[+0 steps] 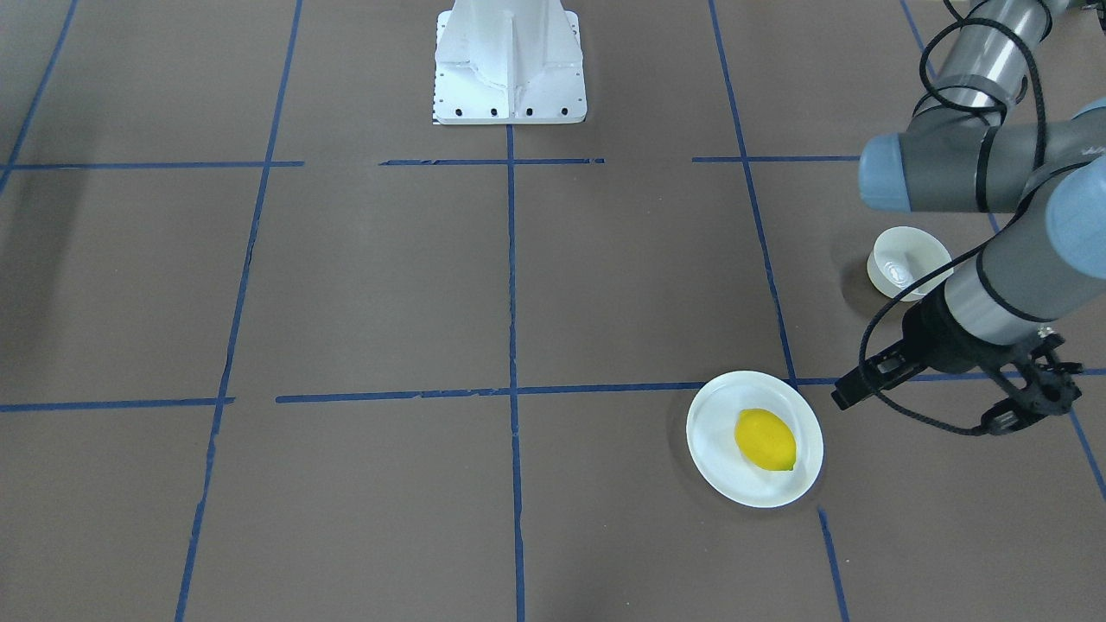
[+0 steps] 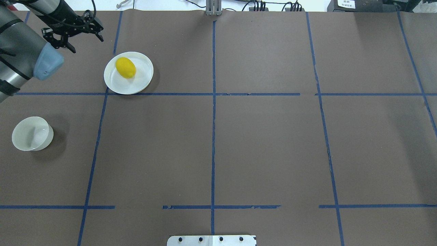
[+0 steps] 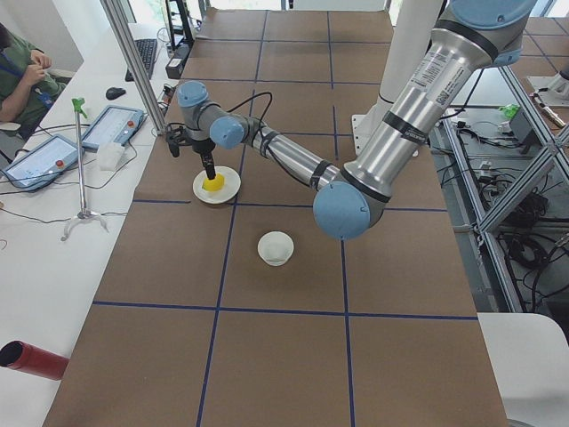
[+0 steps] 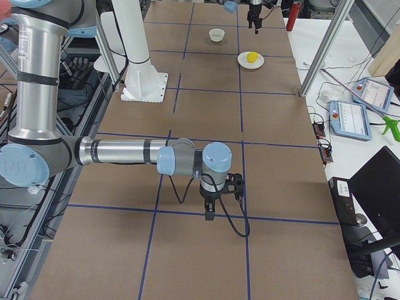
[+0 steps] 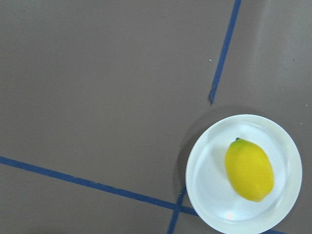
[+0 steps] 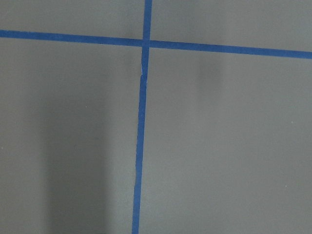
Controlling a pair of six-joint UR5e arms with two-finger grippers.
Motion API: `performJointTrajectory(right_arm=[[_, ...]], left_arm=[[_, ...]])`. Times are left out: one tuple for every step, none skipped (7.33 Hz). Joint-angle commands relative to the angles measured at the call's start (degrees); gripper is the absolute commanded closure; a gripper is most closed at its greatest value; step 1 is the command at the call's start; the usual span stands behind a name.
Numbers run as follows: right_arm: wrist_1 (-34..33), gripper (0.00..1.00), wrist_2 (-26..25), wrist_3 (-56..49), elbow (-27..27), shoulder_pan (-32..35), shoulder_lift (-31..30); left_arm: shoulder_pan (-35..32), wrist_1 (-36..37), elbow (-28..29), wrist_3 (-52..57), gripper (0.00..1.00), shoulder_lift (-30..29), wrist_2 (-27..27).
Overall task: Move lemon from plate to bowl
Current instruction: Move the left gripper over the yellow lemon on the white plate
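Lemon [image 1: 765, 439] lay on its side on the plate [image 1: 717, 449], a little off centre, and nothing held it. The tabletop [image 1: 389, 285] was a wide, flat, matte brown sheet, ruled into large rectangles by thin blue tape lines [image 1: 511, 285] that were frayed and broken in places. The plate was round, white and smooth, with a low raised rim, and it sat just beside a crossing of two tape lines. The bowl [image 1: 907, 259] was smaller, deep, thin-walled and white, and stood upright on the tabletop well apart from the plate, partly behind the left arm in the front-facing view. The lemon was a glossy, bright yellow oval with a small greenish point at one end. The left pincer [image 2: 87, 44], black and angular, hung just beside the plate with its two fingers spread wide, gripping nothing and touching neither plate nor lemon. The right pincer [image 4: 210, 214] pointed down at the tabletop far from these things; I cannot tell how far it was parted.
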Motion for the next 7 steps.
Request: performJointTrajectory(right_arm=[[0.00,0.00,0.00,0.00,0.00,0.00,0.00],[0.00,0.00,0.00,0.00,0.00,0.00,0.00],[0.00,0.00,0.00,0.00,0.00,0.00,0.00],[0.00,0.00,0.00,0.00,0.00,0.00,0.00],[0.00,0.00,0.00,0.00,0.00,0.00,0.00],[0.00,0.00,0.00,0.00,0.00,0.00,0.00],[0.00,0.00,0.00,0.00,0.00,0.00,0.00]], left_arm=[[3.77,-9.84,11.88,-6.40,0.00,-4.99,2.89],[5.17,-11.27,13.32,-7.63,0.00,-5.09,2.90],[6.75,-11.63,14.29,-9.03,0.00,-5.44,2.90],[7.99,-11.55,14.91,-9.48,0.00,-5.45,3.25],[9.04,-11.63,15.35,-9.92,0.00,-5.53,4.56],[9.49,-11.63,15.53,-10.01,0.00,-5.45,4.92],[9.58,-11.81,16.31,-10.01,0.00,-5.45,5.97]])
